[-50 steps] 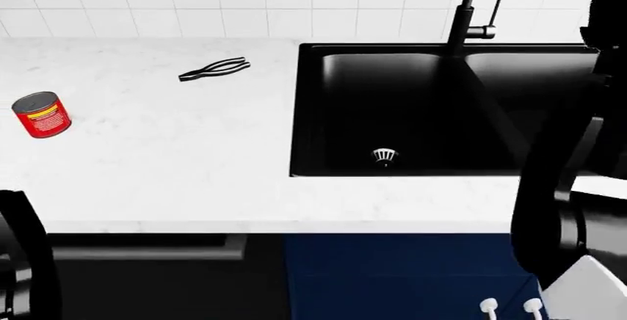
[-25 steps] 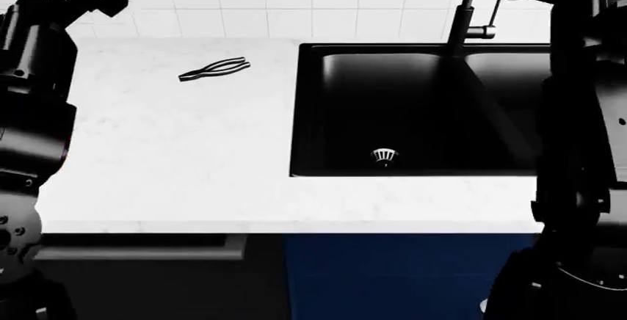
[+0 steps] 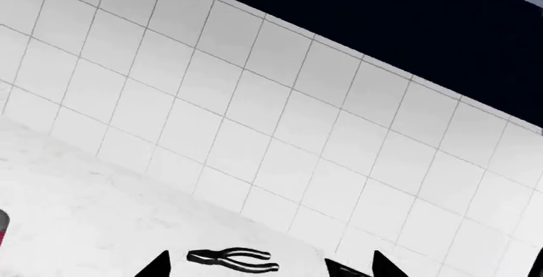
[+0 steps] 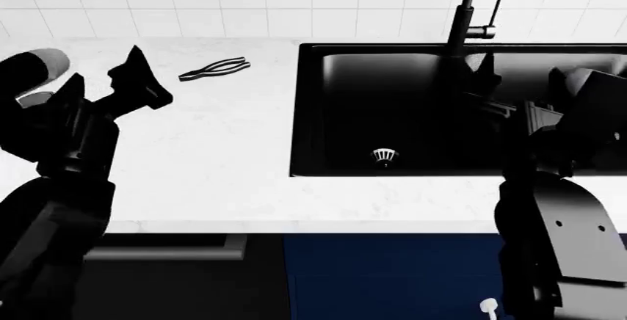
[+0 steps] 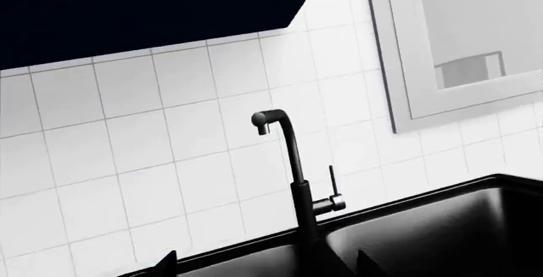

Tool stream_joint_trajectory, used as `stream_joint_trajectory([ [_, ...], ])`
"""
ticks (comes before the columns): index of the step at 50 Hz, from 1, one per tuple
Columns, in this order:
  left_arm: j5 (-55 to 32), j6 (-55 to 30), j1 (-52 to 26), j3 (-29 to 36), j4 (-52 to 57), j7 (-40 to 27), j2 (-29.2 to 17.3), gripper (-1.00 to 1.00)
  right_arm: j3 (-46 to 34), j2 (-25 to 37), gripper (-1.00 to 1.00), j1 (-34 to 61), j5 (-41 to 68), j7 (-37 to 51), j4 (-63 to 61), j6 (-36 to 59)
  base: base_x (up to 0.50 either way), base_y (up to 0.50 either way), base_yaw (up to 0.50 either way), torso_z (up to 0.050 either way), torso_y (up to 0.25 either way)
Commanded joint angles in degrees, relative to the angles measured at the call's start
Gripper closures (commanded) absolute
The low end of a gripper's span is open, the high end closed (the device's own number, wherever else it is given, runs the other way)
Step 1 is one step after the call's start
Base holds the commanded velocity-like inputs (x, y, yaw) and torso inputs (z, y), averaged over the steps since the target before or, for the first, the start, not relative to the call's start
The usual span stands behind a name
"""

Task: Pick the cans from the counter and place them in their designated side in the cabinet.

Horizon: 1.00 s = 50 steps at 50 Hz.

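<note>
Beyond my white worktop [image 4: 196,173] rises a white tiled wall [image 4: 245,1], with dark blue cabinet fronts [image 4: 392,276] below its near edge.

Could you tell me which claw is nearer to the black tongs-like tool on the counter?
The left claw is nearer, raised just beside the tongs-like tool above the counter. The right claw is far off, over the sink.

Both arms are raised, left end effector [image 4: 137,78] and right end effector [image 4: 485,78] with fingers spread.
</note>
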Motion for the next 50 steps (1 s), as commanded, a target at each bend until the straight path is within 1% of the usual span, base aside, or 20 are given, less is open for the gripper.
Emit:
stream_joint_trajectory([
  [1, 7.85, 1.54, 5.43, 5.20, 2.24, 0.70, -2.16, -1.00, -1.10, -0.33, -1.00, -4.80, -0.09, 0.70, -0.15, -0.86, 0.00, 0.00, 0.00, 0.000, 0.000],
  [10, 9.36, 1.62, 5.89, 6.38, 1.82, 1.05, -2.93, -1.00, -1.84, 0.25, -1.00, -5.45, -0.05, 1.50, 0.69, 0.53, 0.00, 0.03, 0.00, 0.000, 0.000],
  [50, 9.45, 1.87, 6.06, 6.44, 1.76, 0.59, -3.59, -1.00, -4.16, 1.16, -1.00, -5.69, 2.55, 2.27, 0.62, 0.80, 0.00, 0.50, 0.00, 0.000, 0.000],
])
